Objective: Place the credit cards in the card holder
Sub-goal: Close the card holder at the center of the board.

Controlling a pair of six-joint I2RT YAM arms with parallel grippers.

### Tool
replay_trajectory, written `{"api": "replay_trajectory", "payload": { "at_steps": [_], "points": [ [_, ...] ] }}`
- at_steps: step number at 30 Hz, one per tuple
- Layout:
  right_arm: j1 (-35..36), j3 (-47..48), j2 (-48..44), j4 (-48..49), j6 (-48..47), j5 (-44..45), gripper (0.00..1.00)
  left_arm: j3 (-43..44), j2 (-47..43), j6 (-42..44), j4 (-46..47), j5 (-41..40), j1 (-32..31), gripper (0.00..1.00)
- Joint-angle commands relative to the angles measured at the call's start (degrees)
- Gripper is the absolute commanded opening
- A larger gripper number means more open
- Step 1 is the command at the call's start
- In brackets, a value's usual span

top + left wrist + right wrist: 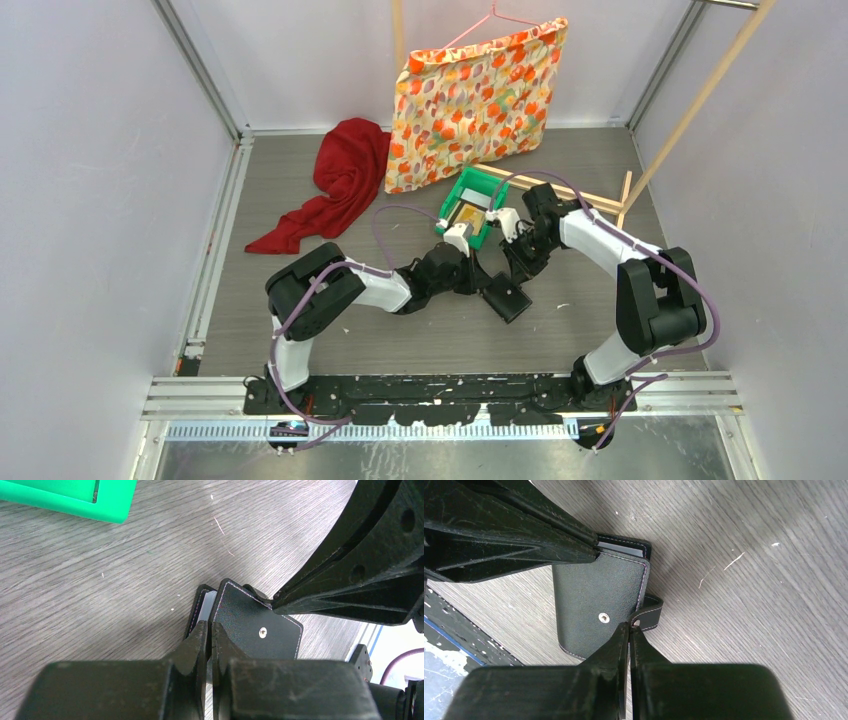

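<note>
The black card holder (507, 297) lies closed on the wooden table between my two grippers. My left gripper (210, 627) is shut on the edge of its front cover (250, 630), where pale page edges (207, 605) show beneath. My right gripper (629, 626) is shut on the stitched snap tab (650, 614) beside the cover (594, 595); the metal snap stud (602, 617) is bare. A yellow-gold credit card (466, 216) lies in the green tray (486, 190) behind the grippers. A silver-grey card is also visible there.
A red cloth (335, 180) lies at the back left. A floral fabric bag (470, 100) hangs on a pink hanger at the back centre. Wooden sticks (560, 190) lie right of the tray. A corner of the green tray (75, 502) is near the holder.
</note>
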Motion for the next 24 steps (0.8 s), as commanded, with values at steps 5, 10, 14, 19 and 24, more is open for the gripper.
{"api": "replay_trajectory", "payload": {
  "at_steps": [5, 10, 14, 19, 24],
  "points": [
    [0.32, 2.38, -0.4, 0.49, 0.47, 1.0, 0.01, -2.08, -0.13, 0.78, -5.17, -1.61, -0.44, 0.0],
    [0.09, 2.43, -3.48, 0.1, -0.71, -0.69, 0.01, -2.35, -0.48, 0.38, -5.47, -2.41, -0.44, 0.0],
    [-0.98, 2.08, -4.49, -0.01, -1.05, -1.35, 0.01, -2.7, -0.83, 0.14, -5.39, -3.05, -0.44, 0.0],
    [-0.15, 3.02, -1.73, -3.42, -3.02, -4.04, 0.01, -3.17, -1.36, -0.1, -5.15, -3.64, -0.51, 0.0],
    [2.74, 3.35, 0.41, -4.9, -4.08, -3.61, 0.01, -3.82, -1.93, -0.35, -4.78, -4.55, -0.52, 0.0]
  ]
}}
